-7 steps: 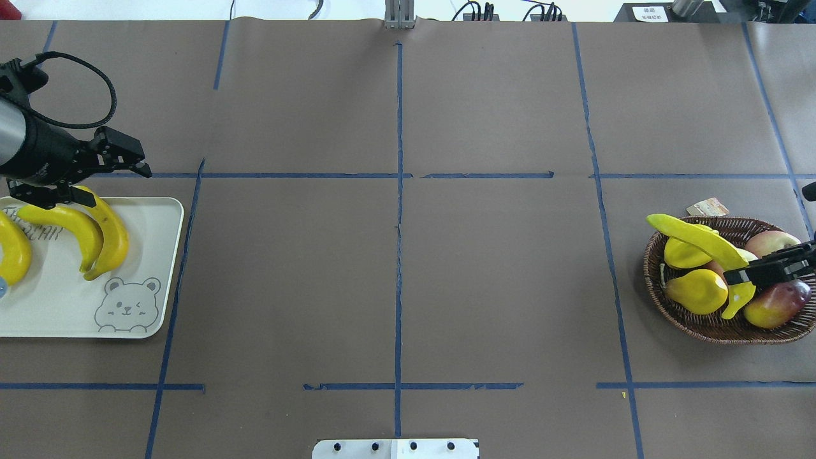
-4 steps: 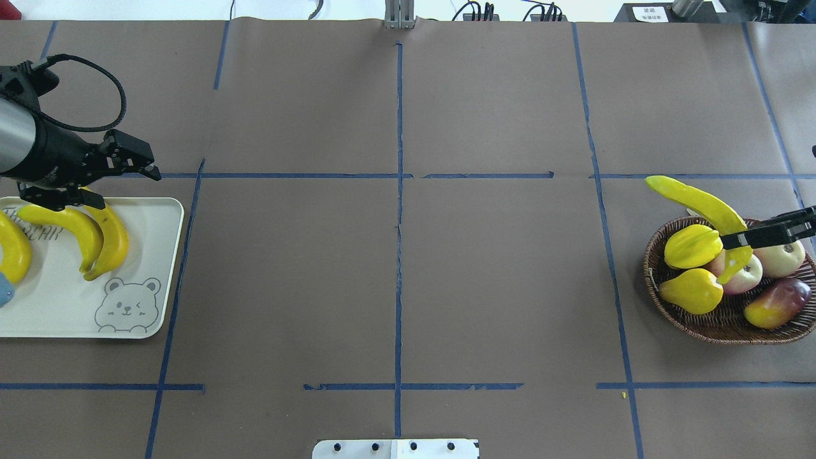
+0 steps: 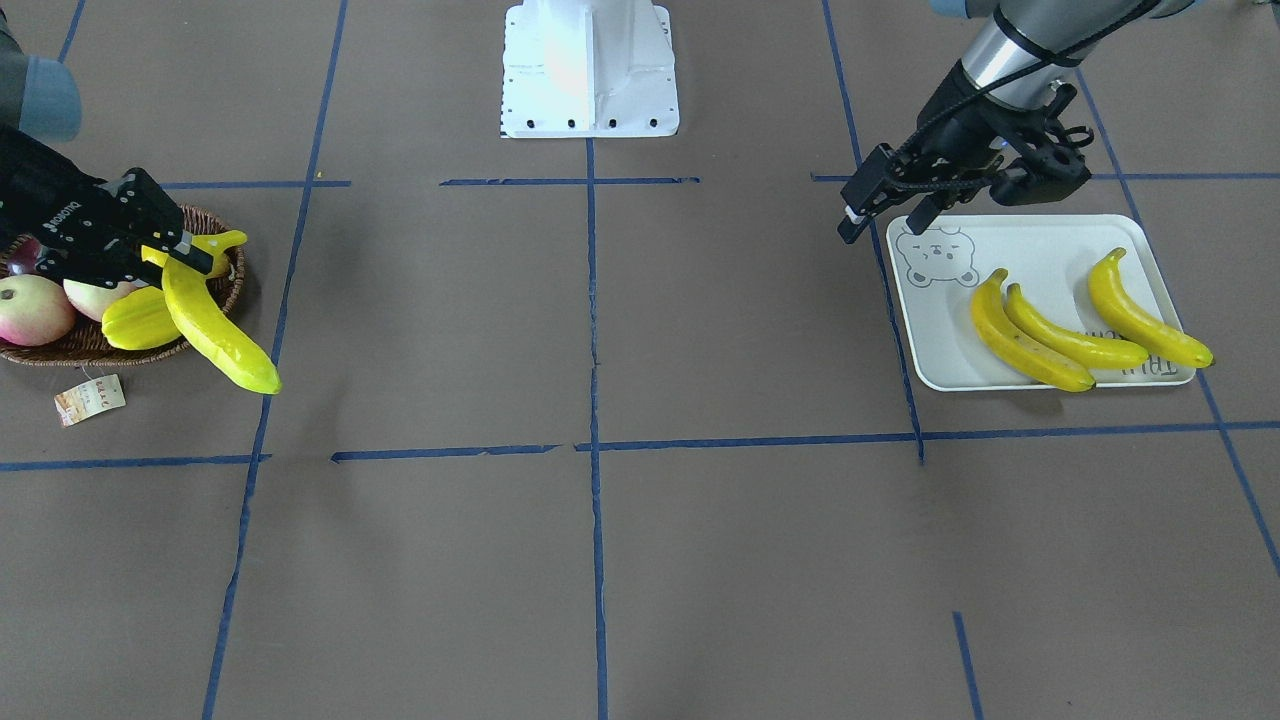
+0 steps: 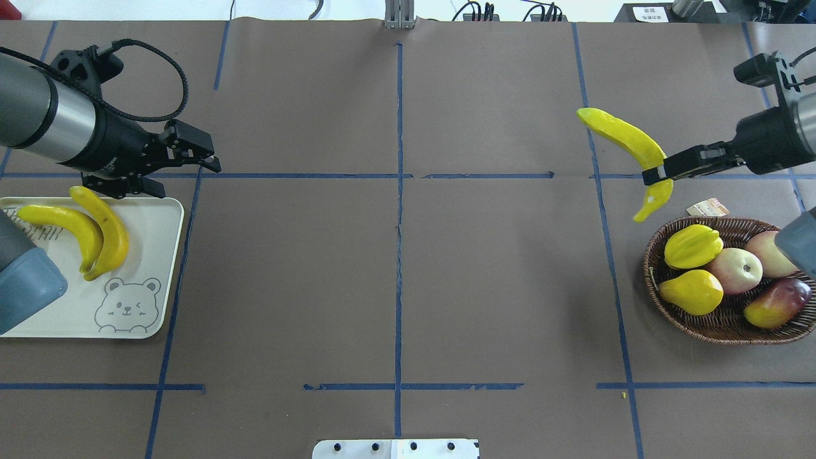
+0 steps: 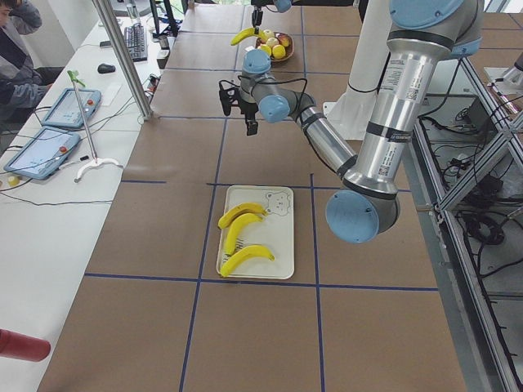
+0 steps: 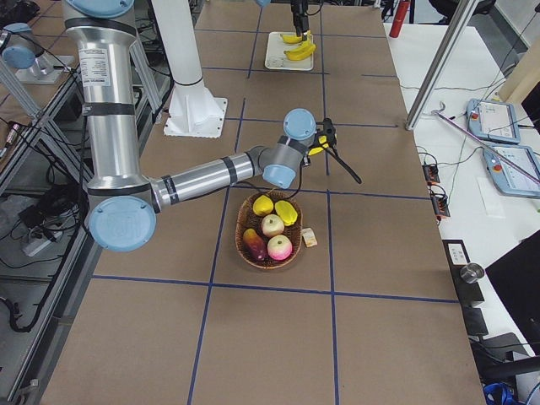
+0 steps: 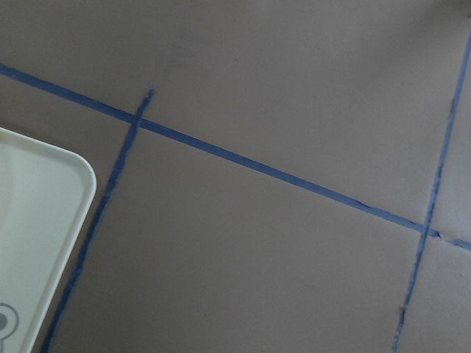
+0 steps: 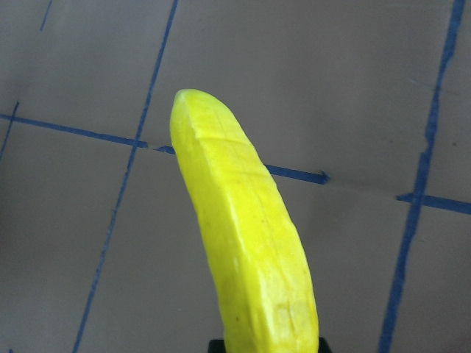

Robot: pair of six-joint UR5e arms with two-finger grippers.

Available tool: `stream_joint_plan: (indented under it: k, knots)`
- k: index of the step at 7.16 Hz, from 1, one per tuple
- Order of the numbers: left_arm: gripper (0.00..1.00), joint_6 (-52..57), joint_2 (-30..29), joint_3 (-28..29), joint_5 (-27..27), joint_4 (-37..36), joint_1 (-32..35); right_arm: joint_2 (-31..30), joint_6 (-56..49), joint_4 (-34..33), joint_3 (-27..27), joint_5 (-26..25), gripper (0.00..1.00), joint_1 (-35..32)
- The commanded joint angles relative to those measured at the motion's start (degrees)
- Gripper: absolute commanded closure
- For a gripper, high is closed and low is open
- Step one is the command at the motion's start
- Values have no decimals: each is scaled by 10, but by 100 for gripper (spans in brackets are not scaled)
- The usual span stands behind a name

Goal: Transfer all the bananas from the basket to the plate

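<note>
My right gripper (image 4: 656, 173) is shut on a long yellow banana (image 4: 621, 137), held in the air beyond the far left side of the wicker basket (image 4: 701, 326). In the right wrist view this banana (image 8: 243, 243) fills the middle, above bare table. Three bananas (image 3: 1075, 340) lie side by side on the pale plate (image 3: 1040, 250) with the bear print. In the overhead view only two of them (image 4: 95, 229) show, as my arm's blue joint covers the plate's left end. My left gripper (image 4: 188, 178) hangs open and empty just past the plate's far right corner.
The basket holds a star fruit (image 4: 693, 245), a yellow pear (image 4: 695, 291), two apples (image 4: 736, 269) and a red fruit (image 4: 778, 303). Its paper tag (image 4: 707, 207) lies on the table behind it. Blue tape lines cross the brown table between basket and plate.
The right gripper has lifted the banana out of the basket and carried it up, away and leftward. The left gripper has moved right, off the plate's far edge.
</note>
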State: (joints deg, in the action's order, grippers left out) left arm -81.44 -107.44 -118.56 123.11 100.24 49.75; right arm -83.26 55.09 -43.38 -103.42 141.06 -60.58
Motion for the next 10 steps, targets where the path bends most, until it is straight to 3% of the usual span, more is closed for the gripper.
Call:
stream_joint_plan:
  k: [1,3,5,6,8,10]
  knots:
    - [0,-66,-57,23,1,0,-19,78,82,-29,1,-107,100,88]
    - [0,-141,-90,39,-1,18,-25,148,112,-90,-1,-143,100,122]
    - [0,-207,-108,55,-8,33,-25,171,135,-164,-40,-248,100,202]
    - [0,-240,-124,68,-20,43,-26,196,142,-188,-42,-273,100,224]
    - [0,-344,-152,120,-40,107,-28,217,181,-191,-43,-345,100,279]
    - [0,-351,-174,155,-42,110,-43,230,182,-191,-45,-373,100,306]
